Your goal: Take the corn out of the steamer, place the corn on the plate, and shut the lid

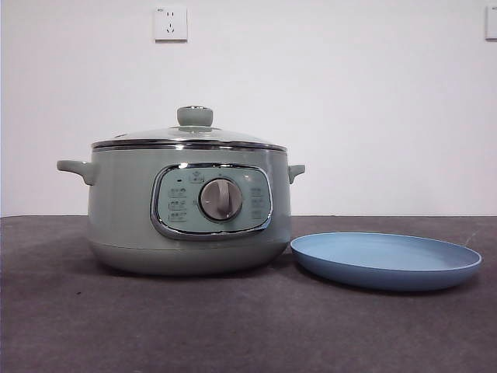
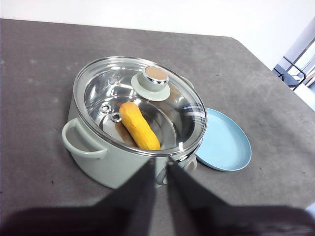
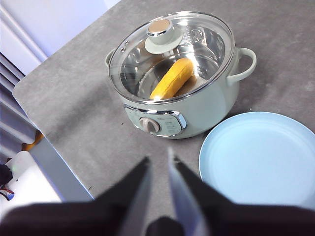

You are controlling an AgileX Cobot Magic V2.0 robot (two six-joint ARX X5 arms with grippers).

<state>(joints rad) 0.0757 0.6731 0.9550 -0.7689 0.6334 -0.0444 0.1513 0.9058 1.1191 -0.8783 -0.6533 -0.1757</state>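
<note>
The sage-green steamer (image 1: 124,210) stands left of centre on the table with its glass lid (image 1: 190,138) resting on it. Through the lid, the yellow-orange corn (image 2: 139,126) lies inside the pot; it also shows in the right wrist view (image 3: 172,78). The light blue plate (image 1: 386,260) sits on the table just to the right of the steamer and holds nothing. My left gripper (image 2: 160,164) hovers high above the table, short of the steamer, shut and empty. My right gripper (image 3: 158,157) hovers high in front of the steamer and plate, shut and empty. Neither arm shows in the front view.
The table has a dark grey top (image 1: 233,326). Its edge (image 3: 54,147) runs past the steamer's far side from the plate, with a white wall and a socket (image 1: 170,23) behind.
</note>
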